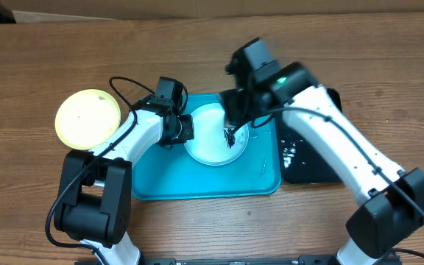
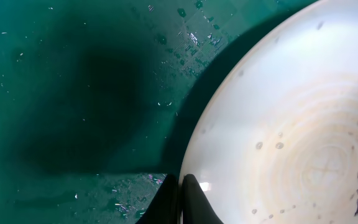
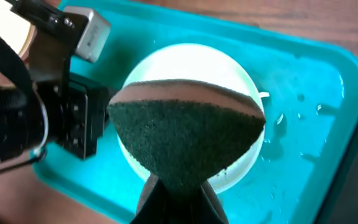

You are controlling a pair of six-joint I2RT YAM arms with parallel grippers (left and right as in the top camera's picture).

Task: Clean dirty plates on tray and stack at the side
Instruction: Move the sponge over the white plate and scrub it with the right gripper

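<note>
My right gripper (image 3: 178, 198), clamped on a dark green scouring sponge (image 3: 185, 130), hangs directly over the white round plastic plate (image 1: 206, 147), mid-frame in the turquoise rectangular plastic tray (image 1: 160, 184); my left gripper (image 2: 182, 193) seemingly pinches its left rim.

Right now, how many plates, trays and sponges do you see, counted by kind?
Plates: 2, the lime-green plate and the white plate.
Trays: 2, the turquoise tray and the black tray.
Sponges: 1, the green sponge.
Total: 5.
</note>
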